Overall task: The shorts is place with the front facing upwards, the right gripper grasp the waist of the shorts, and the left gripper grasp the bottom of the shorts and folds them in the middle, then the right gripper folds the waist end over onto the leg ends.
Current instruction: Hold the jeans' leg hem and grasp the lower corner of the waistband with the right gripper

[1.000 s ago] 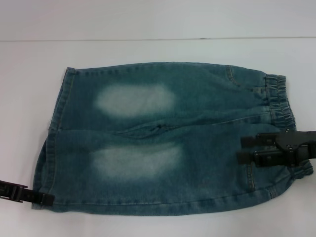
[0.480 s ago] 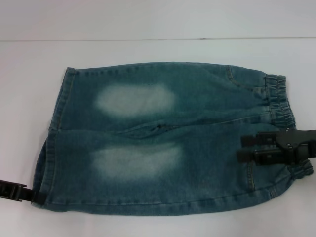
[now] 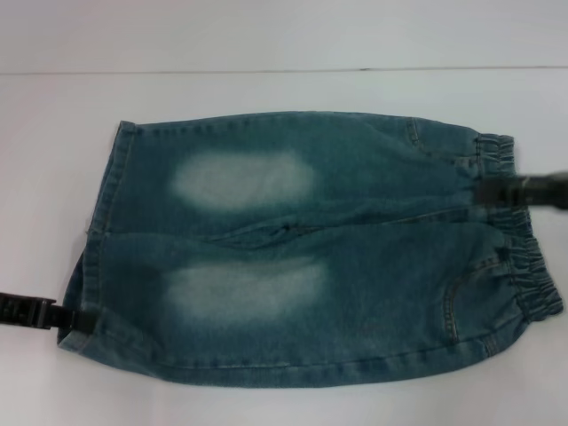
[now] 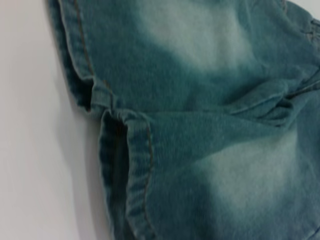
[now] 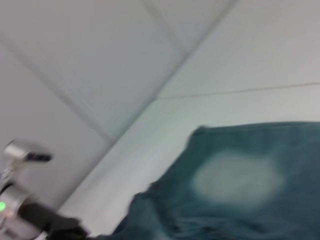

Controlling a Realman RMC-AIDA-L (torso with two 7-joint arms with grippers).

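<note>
Blue denim shorts [image 3: 302, 248] lie flat with the front up. The elastic waist [image 3: 524, 275] is at the right and the leg hems [image 3: 99, 222] are at the left. My left gripper [image 3: 87, 319] sits low at the near-left corner, its tip closed on the near leg's hem. My right gripper [image 3: 490, 192] shows as a dark blurred bar over the waistband's far half. The left wrist view looks closely at the two leg hems [image 4: 112, 130] where they meet. In the right wrist view, the shorts [image 5: 235, 180] lie on the white table.
The shorts rest on a white table [image 3: 266, 89] whose far edge runs across the back. Bare table surrounds the shorts on all sides. My left arm [image 5: 20, 210] shows far off in the right wrist view.
The right gripper has swung off the near part of the waist to the waistband's far half, blurred in motion. The left gripper has closed on the near leg's hem and lifted it a little.
</note>
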